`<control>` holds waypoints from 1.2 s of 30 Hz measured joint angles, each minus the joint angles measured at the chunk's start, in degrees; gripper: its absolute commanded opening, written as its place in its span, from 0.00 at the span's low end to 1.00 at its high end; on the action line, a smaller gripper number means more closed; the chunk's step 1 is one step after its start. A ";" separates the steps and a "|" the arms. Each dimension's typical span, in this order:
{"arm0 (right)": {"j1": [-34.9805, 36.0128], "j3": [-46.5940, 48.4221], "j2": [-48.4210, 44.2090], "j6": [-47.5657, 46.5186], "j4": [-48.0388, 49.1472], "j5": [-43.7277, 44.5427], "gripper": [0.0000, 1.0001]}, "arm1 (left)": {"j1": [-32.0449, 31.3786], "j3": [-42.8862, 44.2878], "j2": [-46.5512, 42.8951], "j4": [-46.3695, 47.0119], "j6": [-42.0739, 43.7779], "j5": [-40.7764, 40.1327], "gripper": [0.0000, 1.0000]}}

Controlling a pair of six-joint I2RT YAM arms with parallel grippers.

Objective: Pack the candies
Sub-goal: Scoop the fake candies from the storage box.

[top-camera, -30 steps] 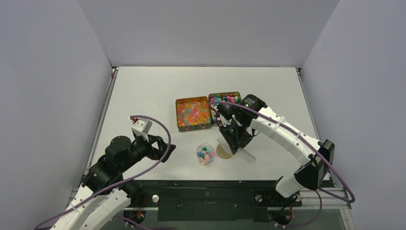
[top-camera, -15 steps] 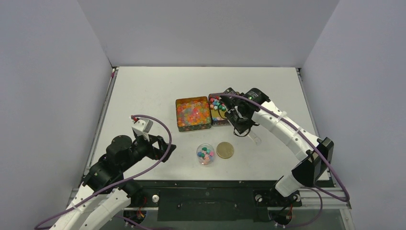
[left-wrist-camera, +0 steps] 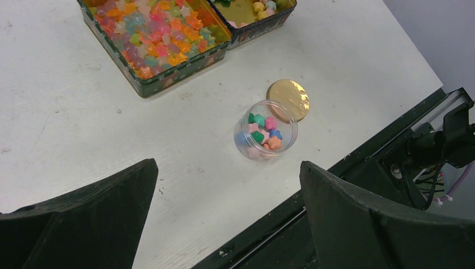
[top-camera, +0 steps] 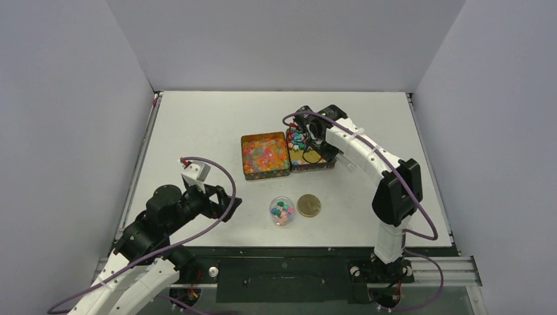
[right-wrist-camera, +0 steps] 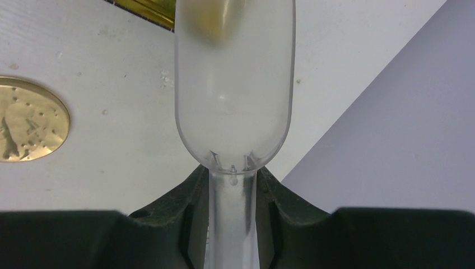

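Glossy translucent candies (top-camera: 265, 153) fill the left square tin (top-camera: 266, 174); they also show in the left wrist view (left-wrist-camera: 157, 33). Opaque coloured candies (top-camera: 299, 139) lie in the right tin (top-camera: 316, 168). A small clear jar (top-camera: 282, 210) holds a few opaque candies (left-wrist-camera: 265, 130). My right gripper (top-camera: 309, 139) is over the right tin, shut on the handle of a clear plastic scoop (right-wrist-camera: 232, 101). A yellowish blur shows at the scoop's far end. My left gripper (top-camera: 220, 200) is open and empty, left of the jar, its jaws wide apart (left-wrist-camera: 228, 165).
A flat round gold lid (top-camera: 309, 205) lies on the table just right of the jar, touching it in the left wrist view (left-wrist-camera: 288, 100). It also shows in the right wrist view (right-wrist-camera: 31, 120). The table's black front rail (left-wrist-camera: 392, 162) is close in front of the jar.
My right arm has carried the scoop from beside the jar and lid to the right tin. The left arm, jar and lid have not moved.
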 measured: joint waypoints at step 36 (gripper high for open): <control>0.83 9.31 19.82 -2.67 -1.49 6.47 0.00 | -0.22 0.00 0.02 0.02 0.00 0.02 0.96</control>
